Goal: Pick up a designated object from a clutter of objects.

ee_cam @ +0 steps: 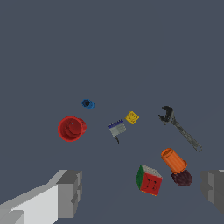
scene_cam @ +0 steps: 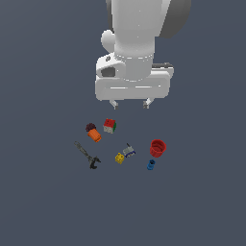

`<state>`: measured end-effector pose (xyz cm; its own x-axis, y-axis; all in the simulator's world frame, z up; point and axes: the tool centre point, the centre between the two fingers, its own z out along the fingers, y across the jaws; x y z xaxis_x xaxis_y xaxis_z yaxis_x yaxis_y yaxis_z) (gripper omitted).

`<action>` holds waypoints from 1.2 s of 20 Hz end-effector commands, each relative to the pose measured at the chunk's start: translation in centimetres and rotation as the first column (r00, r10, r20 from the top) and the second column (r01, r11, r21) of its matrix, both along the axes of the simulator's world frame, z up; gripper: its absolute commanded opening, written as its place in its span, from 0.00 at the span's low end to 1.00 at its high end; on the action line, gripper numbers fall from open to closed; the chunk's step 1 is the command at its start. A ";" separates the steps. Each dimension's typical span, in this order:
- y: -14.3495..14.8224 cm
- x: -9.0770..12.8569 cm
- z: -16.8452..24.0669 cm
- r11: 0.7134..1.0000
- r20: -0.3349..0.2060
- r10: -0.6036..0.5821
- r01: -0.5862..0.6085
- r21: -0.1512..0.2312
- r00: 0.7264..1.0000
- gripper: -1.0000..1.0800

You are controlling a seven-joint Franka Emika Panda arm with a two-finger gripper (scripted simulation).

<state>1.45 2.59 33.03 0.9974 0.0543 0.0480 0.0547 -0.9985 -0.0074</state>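
In the exterior view the gripper (scene_cam: 130,103) hangs well above the clutter with its two fingertips apart and nothing between them. The blue piece (scene_cam: 151,165) lies on the floor toward the exterior view's right, just beside the red cup (scene_cam: 157,148) and nearer the camera than it. That closeness is the main hazard: if the arm descends a little off line, a finger would likely land on the cup's rim or push the cup into the blue piece and tip it over (it looks like a stubby cylinder standing upright). The yellow block (scene_cam: 119,158) and grey-blue piece (scene_cam: 129,151) sit near each other further to the exterior view's left, apart from the target. The wrench (scene_cam: 87,156), the orange cylinder (scene_cam: 93,133) and the cube (scene_cam: 110,126) are well clear of it.

In the wrist view both fingers (ee_cam: 69,192) frame the scene, wide apart and empty. The blue piece (ee_cam: 88,104) shows its dark hole, with the red cup (ee_cam: 71,128) between it and the nearer finger. The gripper is not yet centred over the target, so a straight drop from here would probably meet the cube (ee_cam: 148,180) or the bare floor beside it instead. The small size of the target also leaves little margin for closing squarely on it.
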 end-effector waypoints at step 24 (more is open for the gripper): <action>2.9 2.0 -3.1 0.999 -0.012 0.031 -0.031 0.012 0.999 0.96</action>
